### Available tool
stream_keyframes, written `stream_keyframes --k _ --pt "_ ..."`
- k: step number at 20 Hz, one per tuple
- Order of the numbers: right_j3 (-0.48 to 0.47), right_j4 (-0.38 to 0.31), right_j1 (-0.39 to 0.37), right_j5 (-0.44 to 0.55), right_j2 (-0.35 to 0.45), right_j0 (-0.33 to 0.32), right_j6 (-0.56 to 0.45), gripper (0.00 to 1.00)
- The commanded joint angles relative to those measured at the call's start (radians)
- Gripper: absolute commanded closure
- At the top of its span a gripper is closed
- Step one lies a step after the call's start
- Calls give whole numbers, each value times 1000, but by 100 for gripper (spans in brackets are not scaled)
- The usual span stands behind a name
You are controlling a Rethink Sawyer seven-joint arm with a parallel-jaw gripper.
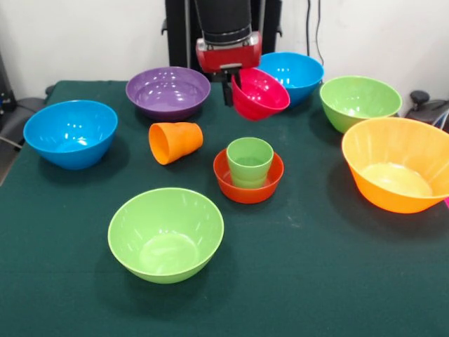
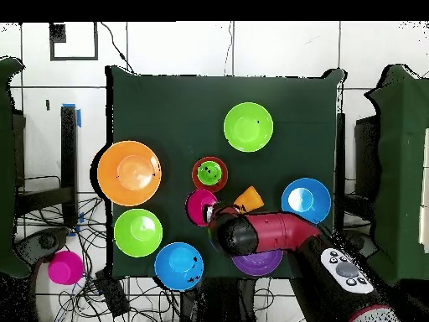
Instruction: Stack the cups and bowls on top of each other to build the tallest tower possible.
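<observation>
Magenta and tilted, the small bowl hangs off the cloth at upper centre of the front view, its rim pinched by the gripper, whose jaws look closed on it. To do this well, I judge it should travel level and be lowered squarely over the light green cup standing in the orange-red bowl at frame centre. No brand, label or writing is readable anywhere.

I saw the magenta bowl tilted at the gripper. In front of the gripper the green cup stood upright in the orange-red bowl; beside them the orange cup lay toppled.
</observation>
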Motion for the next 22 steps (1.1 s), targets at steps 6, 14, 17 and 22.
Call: stream_keyframes --k 6,14,17,22 --pt "-146 74 4 159 -33 27 53 100" --pt "-140 83 12 134 -42 48 86 100" --pt "-140 79 12 114 -54 59 93 100" --pt "-125 72 12 78 -68 74 107 100"
